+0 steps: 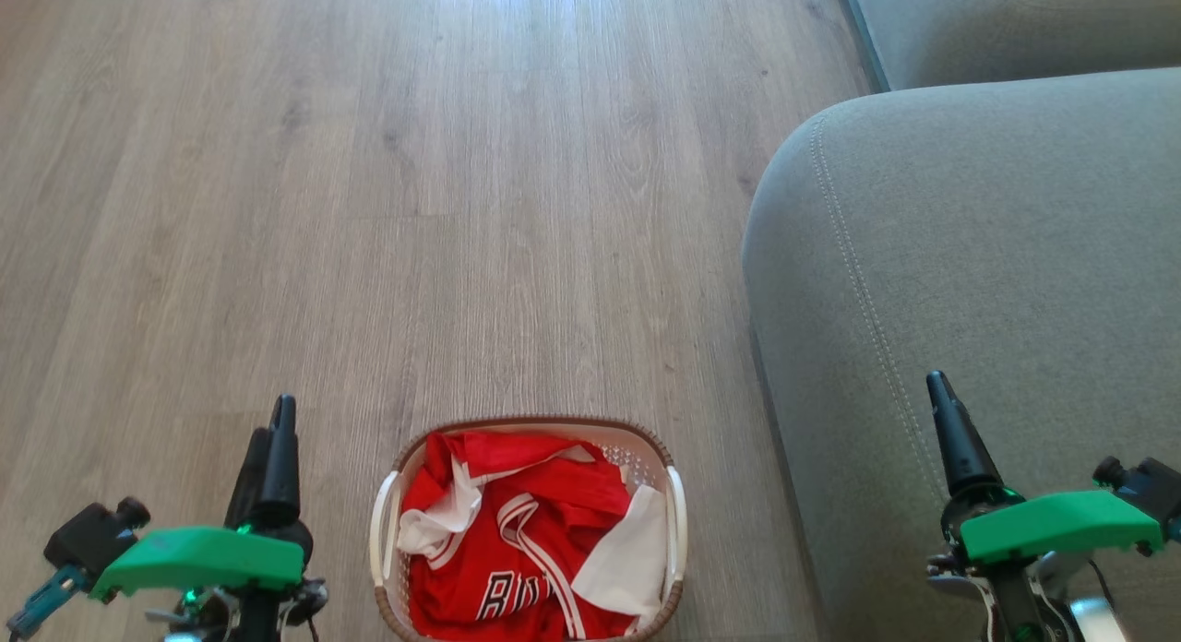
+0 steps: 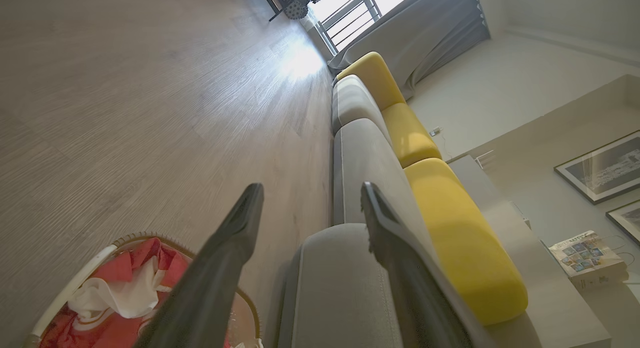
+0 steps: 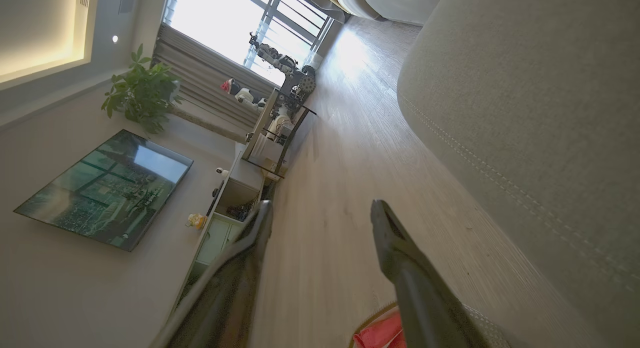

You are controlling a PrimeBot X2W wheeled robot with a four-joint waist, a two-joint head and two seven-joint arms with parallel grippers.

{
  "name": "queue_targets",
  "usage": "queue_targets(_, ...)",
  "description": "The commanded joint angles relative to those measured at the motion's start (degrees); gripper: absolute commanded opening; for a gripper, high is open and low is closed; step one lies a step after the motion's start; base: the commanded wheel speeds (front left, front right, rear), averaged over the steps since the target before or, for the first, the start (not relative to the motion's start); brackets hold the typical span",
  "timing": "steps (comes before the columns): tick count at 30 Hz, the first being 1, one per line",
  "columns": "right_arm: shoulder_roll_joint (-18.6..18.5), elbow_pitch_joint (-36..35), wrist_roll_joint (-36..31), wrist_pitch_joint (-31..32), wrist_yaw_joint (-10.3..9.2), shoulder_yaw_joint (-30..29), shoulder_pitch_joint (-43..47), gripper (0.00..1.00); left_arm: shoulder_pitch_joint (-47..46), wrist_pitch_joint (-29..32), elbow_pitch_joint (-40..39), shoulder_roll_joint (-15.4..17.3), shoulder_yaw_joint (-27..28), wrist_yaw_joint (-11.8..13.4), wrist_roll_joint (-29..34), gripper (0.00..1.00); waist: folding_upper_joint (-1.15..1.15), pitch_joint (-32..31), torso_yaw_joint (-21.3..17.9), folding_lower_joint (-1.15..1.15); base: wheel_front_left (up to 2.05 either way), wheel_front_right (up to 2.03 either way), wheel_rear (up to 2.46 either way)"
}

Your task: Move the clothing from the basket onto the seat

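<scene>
Left gripper (image 1: 272, 421) gapes wide, clothing (image 1: 517, 540) lying to its right.

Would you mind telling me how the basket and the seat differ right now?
The basket is small, beige-brown perforated plastic; the seat is large, grey-green fabric. The basket holds the red clothing; the seat, as far as shown, holds none. Both have rounded corners.

Pale wood-look floor (image 1: 369, 208), yellow back cushions (image 2: 465, 238), a wall-mounted television (image 3: 105, 188), a leafy potted plant (image 3: 142, 90), framed pictures (image 2: 605, 165)

Partly hidden black lettering on the clothing (image 1: 526, 540) reads "BU"
</scene>
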Motion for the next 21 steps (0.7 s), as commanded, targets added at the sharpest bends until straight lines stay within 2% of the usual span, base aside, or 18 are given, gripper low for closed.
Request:
queue_targets(1,-1.41,-2.48,-2.34,-0.80,0.00,0.66,-2.89,1.00,-3.06,-0.72,-2.58,1.13,0.46,-0.18,2.52,1.00,0.00,0.03,0.01,0.00,0.00,0.00,0.00)
queue_targets(10,-1.39,-2.87,-11.28,-2.33,0.00,1.12,-2.80,1.00,-3.20,-2.23,-2.80,1.18,0.24,-0.07,10.64,1.00,0.00,0.06,0.01,0.00,0.00,0.00,0.00)
queue_targets(21,-1.08,-4.01,-18.80,-4.02,0.00,1.34,-2.83,1.00,-3.54,-3.91,-3.63,1.12,0.13,-0.07,18.12,1.00,0.00,0.12,0.03,0.00,0.00,0.00,0.00)
